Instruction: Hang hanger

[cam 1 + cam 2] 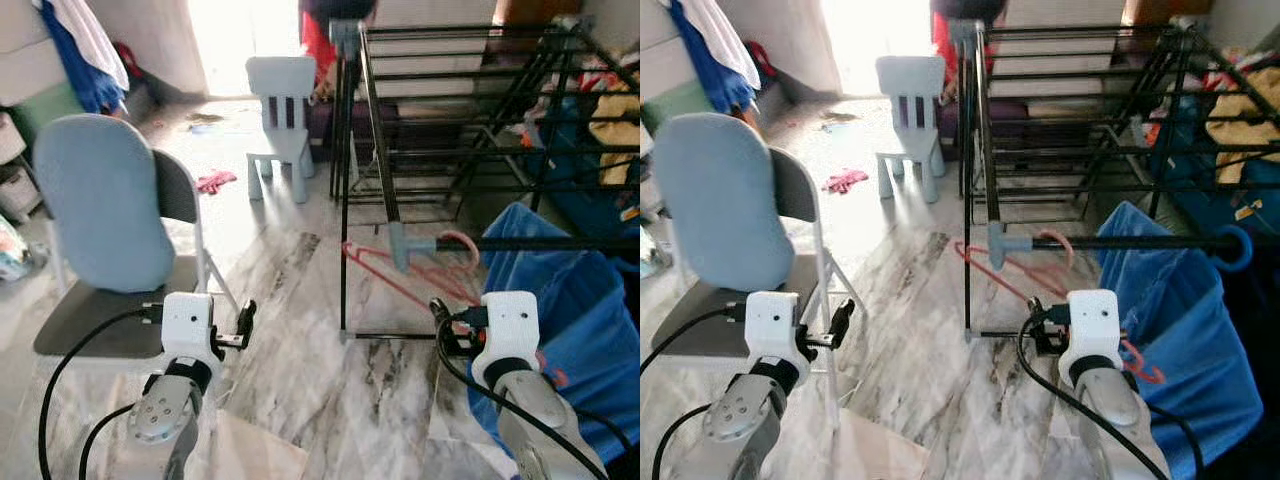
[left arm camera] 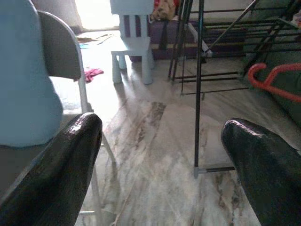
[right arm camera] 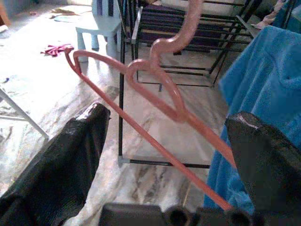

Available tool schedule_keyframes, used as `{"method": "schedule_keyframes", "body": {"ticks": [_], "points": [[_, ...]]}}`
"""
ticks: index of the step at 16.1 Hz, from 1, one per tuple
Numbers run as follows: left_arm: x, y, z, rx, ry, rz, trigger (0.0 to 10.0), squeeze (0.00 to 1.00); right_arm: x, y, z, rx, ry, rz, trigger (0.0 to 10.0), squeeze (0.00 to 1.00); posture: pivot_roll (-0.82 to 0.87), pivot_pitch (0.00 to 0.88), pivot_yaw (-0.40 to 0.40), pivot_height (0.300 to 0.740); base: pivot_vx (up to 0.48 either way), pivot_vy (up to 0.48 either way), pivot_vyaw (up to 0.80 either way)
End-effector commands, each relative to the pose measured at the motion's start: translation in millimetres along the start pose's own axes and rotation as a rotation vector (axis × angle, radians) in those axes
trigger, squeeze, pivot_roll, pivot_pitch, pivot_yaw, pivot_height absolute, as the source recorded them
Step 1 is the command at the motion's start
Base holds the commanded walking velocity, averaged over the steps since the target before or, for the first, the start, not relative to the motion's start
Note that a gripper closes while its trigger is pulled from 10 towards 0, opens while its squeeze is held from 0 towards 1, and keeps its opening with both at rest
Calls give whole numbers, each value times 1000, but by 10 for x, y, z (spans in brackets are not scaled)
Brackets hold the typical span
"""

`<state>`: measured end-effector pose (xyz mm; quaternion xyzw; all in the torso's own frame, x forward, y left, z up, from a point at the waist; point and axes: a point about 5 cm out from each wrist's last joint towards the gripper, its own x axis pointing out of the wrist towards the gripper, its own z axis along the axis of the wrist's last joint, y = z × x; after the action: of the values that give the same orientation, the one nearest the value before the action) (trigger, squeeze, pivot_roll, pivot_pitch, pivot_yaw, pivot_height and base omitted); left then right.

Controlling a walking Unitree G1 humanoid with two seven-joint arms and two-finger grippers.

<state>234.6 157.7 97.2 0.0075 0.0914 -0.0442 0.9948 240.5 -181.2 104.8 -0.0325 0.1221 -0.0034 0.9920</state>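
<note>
A pink plastic hanger (image 3: pixel 162 46) hangs by its hook (image 1: pixel 463 238) on the front black rod (image 1: pixel 540 243) of a drying rack, tilted, with its lower corner toward the right. My right gripper (image 1: pixel 441 316) is just below and in front of it. In the right wrist view its fingers (image 3: pixel 80 141) stand wide apart, the hanger's long bar runs between them, and the gripper is open. My left gripper (image 1: pixel 246 322) is raised low on the left over the floor, open, with nothing between its fingers (image 2: pixel 70 155).
A blue cloth (image 1: pixel 565 300) drapes over the rod at right. The black drying rack (image 1: pixel 450 100) stretches back. A grey folding chair with a blue back (image 1: pixel 100 200) stands close on the left. Farther back are a small pale-blue chair (image 1: pixel 282 100) and a pink rag (image 1: pixel 213 181) on the marble floor.
</note>
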Motion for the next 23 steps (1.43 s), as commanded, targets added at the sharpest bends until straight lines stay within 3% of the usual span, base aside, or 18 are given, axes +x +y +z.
{"method": "schedule_keyframes", "body": {"ticks": [1,11,23], "points": [[-9,8,-20,8,7,5,10000,0,9,-5,3,15,0,2,10000,0,-74,0,44,740,-247,0,0],[-17,-11,-38,9,18,11,10000,0,38,12,24,22,2,17,10000,0,-74,0,39,740,-257,0,0],[12,-47,-17,19,25,-3,10000,0,61,69,50,22,-3,41,10000,0,-76,0,47,740,0,-418,0]]}}
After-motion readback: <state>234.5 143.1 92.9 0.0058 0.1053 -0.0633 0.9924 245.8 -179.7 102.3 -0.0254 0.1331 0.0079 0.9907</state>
